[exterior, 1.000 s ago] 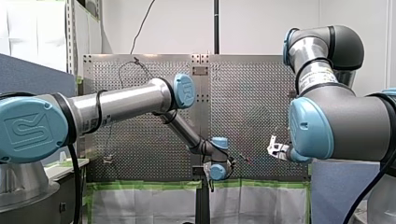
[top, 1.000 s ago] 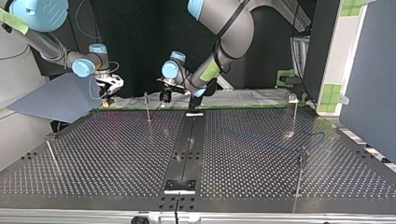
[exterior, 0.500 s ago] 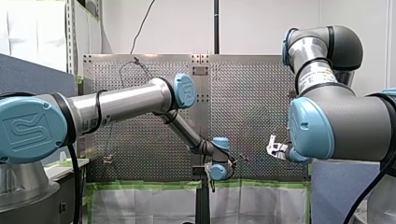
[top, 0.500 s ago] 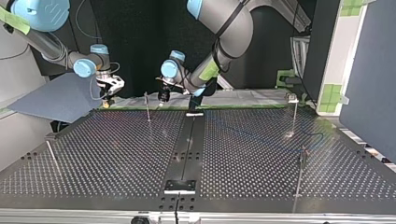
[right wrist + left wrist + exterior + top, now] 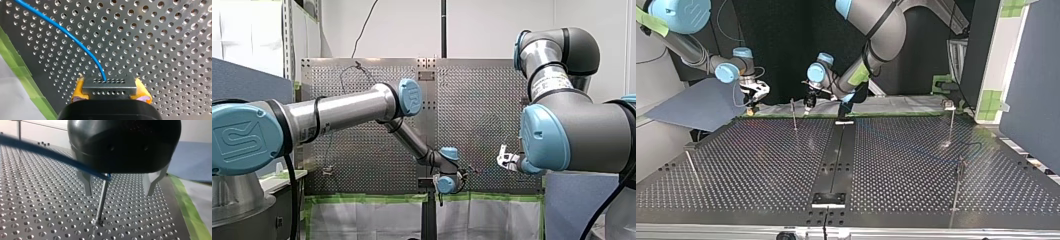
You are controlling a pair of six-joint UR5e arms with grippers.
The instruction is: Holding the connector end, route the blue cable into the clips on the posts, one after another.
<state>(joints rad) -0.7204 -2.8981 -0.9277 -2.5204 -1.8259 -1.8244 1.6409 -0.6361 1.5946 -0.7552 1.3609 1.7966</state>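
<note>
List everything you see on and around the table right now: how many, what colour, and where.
table: one, dark perforated metal, under everything.
posts: four, thin metal, standing on the table, two in each half of the top view.
connector: one, grey, clamped between yellow pads.
blue cable: one, blue, from the connector to a post's top.
green tape: one strip, green, along the table's edge.
panels: two, blue-grey, beside the table at the top view's left and right.
left gripper: one, black with metal fingers, open, a post ahead between them.
right gripper: one, yellow-padded, shut on the connector.
</note>
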